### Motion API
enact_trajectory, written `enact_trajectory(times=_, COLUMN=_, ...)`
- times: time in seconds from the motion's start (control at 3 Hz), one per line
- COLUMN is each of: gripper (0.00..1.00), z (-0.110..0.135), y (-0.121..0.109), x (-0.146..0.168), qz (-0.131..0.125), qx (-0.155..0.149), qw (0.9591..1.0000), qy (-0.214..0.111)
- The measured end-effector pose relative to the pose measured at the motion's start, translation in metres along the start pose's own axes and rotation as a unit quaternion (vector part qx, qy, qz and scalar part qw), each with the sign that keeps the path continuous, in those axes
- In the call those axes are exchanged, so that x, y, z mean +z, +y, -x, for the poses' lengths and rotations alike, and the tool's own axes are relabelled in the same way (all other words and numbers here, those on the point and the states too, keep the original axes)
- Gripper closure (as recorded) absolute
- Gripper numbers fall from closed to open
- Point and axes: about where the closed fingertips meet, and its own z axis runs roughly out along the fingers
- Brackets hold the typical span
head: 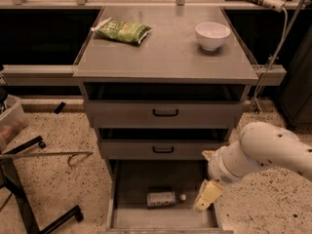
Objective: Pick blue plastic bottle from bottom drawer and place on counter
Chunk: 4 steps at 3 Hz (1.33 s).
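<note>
Low — end effector [207, 197] near bottle [162, 198].

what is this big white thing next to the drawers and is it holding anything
The white thing is a robot arm. Its gripper, the pale piece at the tip, hangs over the right side of the open bottom drawer. There is only one picture, taken from in front and looking down. A small bottle lies on its side on the drawer floor, just left of the gripper and not held. On the counter above sit a green snack bag and a white bowl.
</note>
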Motion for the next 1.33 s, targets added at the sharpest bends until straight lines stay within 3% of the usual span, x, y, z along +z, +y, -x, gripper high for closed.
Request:
enact_trajectory(times=0.33, gripper=0.0, z=-0.009, y=-0.008, x=0.031, qz=-0.008, qx=0.01, qw=0.9993, qy=-0.036)
enact_trajectory(times=0.67, gripper=0.0, z=-0.023, y=-0.018, x=0.105, qz=-0.014, qx=0.035, qw=0.9957, qy=-0.085)
enact_trajectory(times=1.0, gripper=0.0, z=-0.018, y=-0.044, x=0.17, qz=-0.031, qx=0.061, qw=0.9879, qy=-0.139)
enact_trajectory(times=1.33, gripper=0.0, z=-0.03, y=-0.027, x=0.206, qz=-0.005, qx=0.085, qw=0.9856, qy=-0.147)
